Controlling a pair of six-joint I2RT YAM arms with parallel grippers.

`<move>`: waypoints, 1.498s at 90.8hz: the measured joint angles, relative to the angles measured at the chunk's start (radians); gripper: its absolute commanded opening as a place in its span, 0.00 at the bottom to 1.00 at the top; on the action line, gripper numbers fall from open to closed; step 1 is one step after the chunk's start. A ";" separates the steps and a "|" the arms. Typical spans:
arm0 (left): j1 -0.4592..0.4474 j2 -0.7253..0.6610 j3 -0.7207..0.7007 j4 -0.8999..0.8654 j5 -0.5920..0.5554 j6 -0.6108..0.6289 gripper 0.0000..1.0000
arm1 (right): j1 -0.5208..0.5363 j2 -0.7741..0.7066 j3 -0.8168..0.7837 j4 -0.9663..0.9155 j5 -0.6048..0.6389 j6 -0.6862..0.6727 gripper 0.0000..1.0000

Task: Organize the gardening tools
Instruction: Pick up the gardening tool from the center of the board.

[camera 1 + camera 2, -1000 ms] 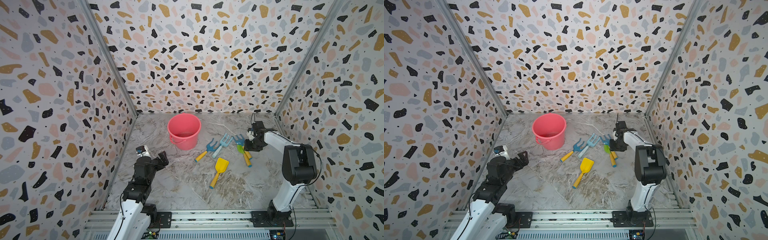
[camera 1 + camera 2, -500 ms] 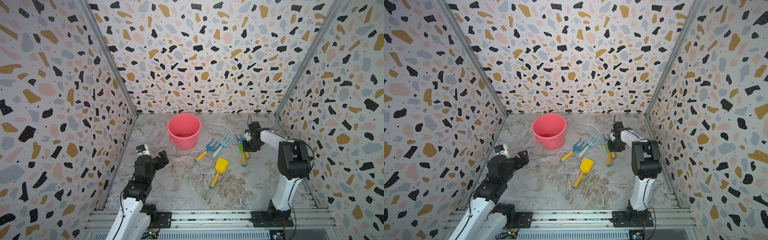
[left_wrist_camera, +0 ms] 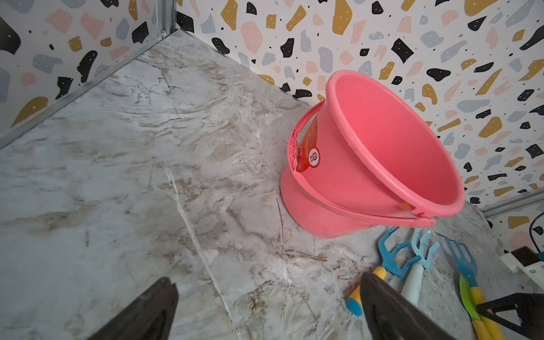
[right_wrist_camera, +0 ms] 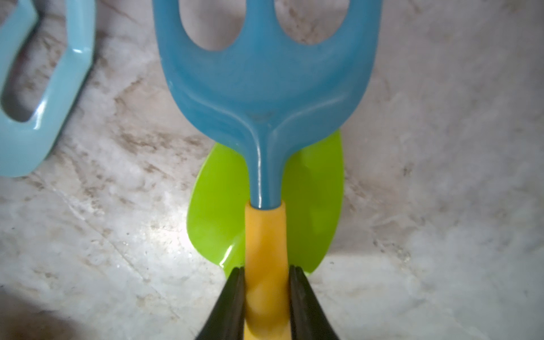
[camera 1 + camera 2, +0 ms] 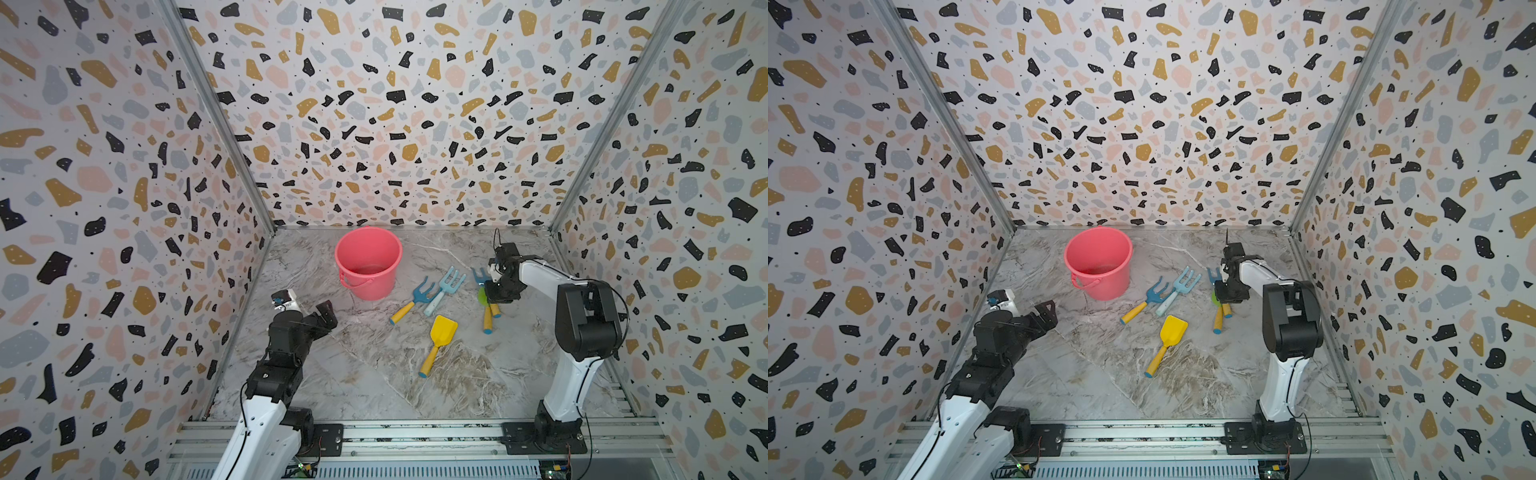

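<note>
Gardening tools are lying on a marbled table (image 5: 374,395), spread out to the right of a pink bucket (image 5: 374,286).

Starting at the left, the left gripper (image 3: 266,281) is hovering over bare table with its jaws standing wide apart, holding nothing. Next, the bucket is standing upright near the back wall, with no tool showing inside it. Just right of it, a dark-blue rake (image 5: 413,299) with a yellow handle and a light-blue rake (image 5: 444,289) are lying close side by side. A yellow shovel (image 5: 440,334) is lying nearer to us, apart from them. Furthest right, the right gripper (image 4: 267,269) is reaching down, its jaws clamped on the yellow handle of a second dark-blue rake (image 4: 265,88), just behind the head. That rake is lying across the blade of a green spade (image 4: 217,212); we cannot tell whether the two are touching.

We are judging the step in hand to be picking up this rake. A straight upward lift is looking best, so the spade underneath is not being dragged along. Because the grip is sitting near the head, the long handle may droop or swing, so we are favouring slow, level carrying. If the bucket is the goal, the rake needs raising clear of the rim before any release.
</note>
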 measured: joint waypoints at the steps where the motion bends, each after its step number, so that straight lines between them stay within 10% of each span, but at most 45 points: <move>1: 0.000 -0.001 0.001 0.000 0.000 0.000 0.99 | 0.000 -0.005 -0.002 0.000 0.001 0.000 0.00; 136: 0.000 0.131 0.294 -0.145 0.229 -0.105 0.99 | 0.186 -0.578 -0.201 0.188 -0.076 0.076 0.00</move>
